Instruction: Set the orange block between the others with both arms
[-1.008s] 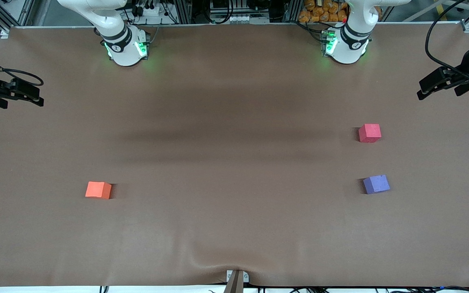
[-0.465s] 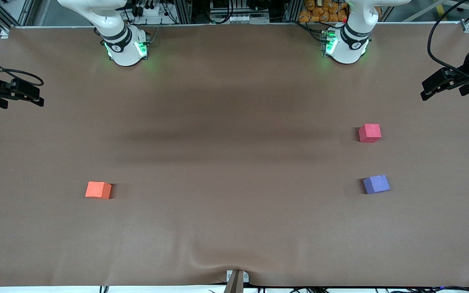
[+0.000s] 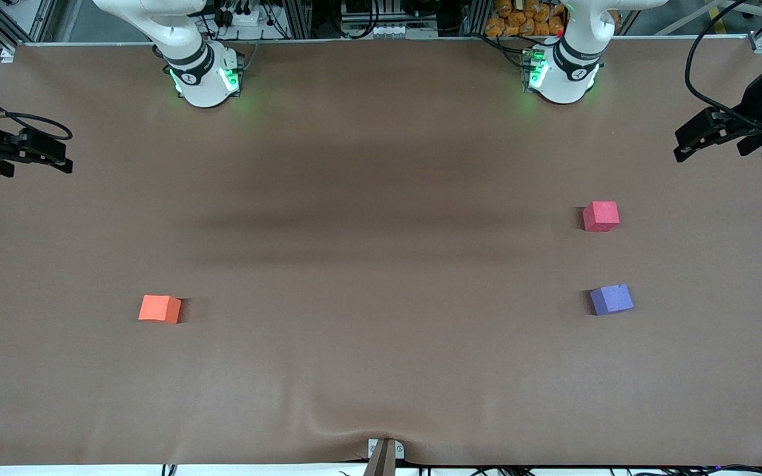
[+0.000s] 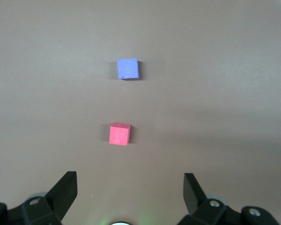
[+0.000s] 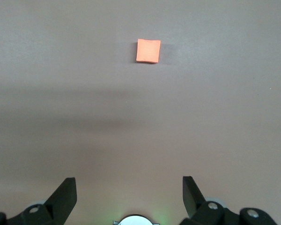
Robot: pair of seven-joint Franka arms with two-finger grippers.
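Note:
The orange block [image 3: 160, 309] [image 5: 148, 50] lies on the brown table toward the right arm's end. Toward the left arm's end sit the others: a pinkish-red cube [image 3: 600, 216] [image 4: 119, 134] and, nearer the front camera, a purple-blue cube [image 3: 611, 299] [image 4: 128, 69], with a gap between them. My right gripper [image 3: 50, 157] [image 5: 129, 187] hangs open and empty over the table's edge at the right arm's end. My left gripper [image 3: 692, 140] [image 4: 130, 183] hangs open and empty over the edge at the left arm's end.
The two arm bases [image 3: 204, 78] [image 3: 561, 74] with green lights stand along the table's back edge. A small metal bracket [image 3: 385, 451] sits at the middle of the edge nearest the front camera, where the brown cover wrinkles.
The left gripper has shifted slightly over its end of the table. The right arm and all blocks have stayed put.

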